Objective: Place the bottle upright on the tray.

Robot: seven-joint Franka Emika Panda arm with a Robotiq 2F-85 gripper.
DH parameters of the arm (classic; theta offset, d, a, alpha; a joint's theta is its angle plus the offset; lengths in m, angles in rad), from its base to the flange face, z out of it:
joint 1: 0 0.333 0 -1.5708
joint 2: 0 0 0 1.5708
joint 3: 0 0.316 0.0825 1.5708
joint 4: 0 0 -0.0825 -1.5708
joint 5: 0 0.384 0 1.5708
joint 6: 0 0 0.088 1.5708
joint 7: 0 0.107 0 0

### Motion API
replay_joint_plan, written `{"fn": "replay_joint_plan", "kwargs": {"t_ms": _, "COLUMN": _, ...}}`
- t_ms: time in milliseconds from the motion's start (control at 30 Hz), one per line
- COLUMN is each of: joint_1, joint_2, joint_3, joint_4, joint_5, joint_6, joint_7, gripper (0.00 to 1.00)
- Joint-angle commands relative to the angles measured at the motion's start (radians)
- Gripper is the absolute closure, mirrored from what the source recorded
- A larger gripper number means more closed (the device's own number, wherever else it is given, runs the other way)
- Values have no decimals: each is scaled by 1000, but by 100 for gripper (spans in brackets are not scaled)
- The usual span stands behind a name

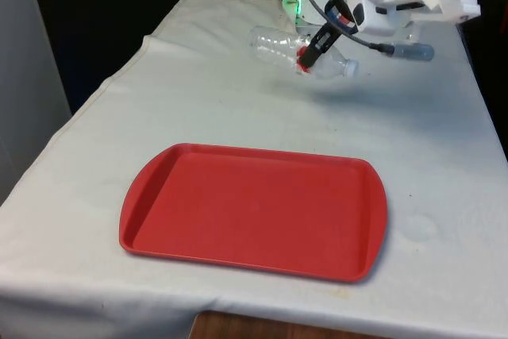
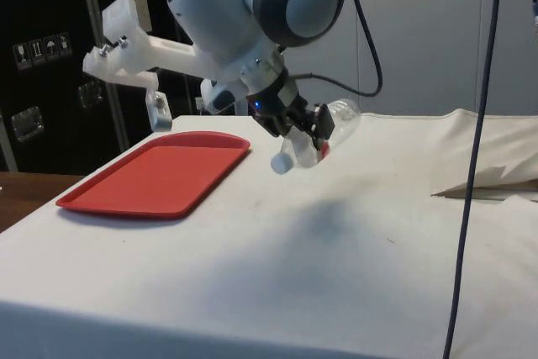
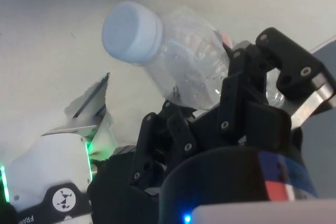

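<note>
A clear plastic bottle (image 1: 278,45) with a pale cap hangs lying on its side above the cloth, held in the air at the table's far end. My gripper (image 1: 308,56) is shut on the bottle's upper body, near its red label band. From the side, the bottle (image 2: 315,139) tilts with its cap down towards the table, and the gripper (image 2: 313,134) clamps it from above. The wrist view has the bottle (image 3: 184,61) cap-first, squeezed between the black fingers (image 3: 247,85). The red tray (image 1: 254,208) lies flat nearer the front edge, well apart from the bottle.
White cloth (image 1: 444,156) covers the table, with bare room on both sides of the tray. A black cable (image 2: 475,149) hangs down at the side view's right, over a fold in the cloth.
</note>
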Motion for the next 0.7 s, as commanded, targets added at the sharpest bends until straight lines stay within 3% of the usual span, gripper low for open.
{"fn": "replay_joint_plan", "kwargs": {"t_ms": 0, "joint_1": -1, "joint_2": -15, "joint_3": 3, "joint_4": -1, "joint_5": 11, "joint_6": -13, "joint_7": -11, "gripper": 66}}
{"fn": "replay_joint_plan", "kwargs": {"t_ms": 233, "joint_1": 1, "joint_2": -43, "joint_3": 6, "joint_4": 3, "joint_5": 19, "joint_6": -44, "joint_7": -26, "gripper": 66}}
{"fn": "replay_joint_plan", "kwargs": {"t_ms": 667, "joint_1": -8, "joint_2": -51, "joint_3": 5, "joint_4": 10, "joint_5": 72, "joint_6": -14, "joint_7": -78, "gripper": 66}}
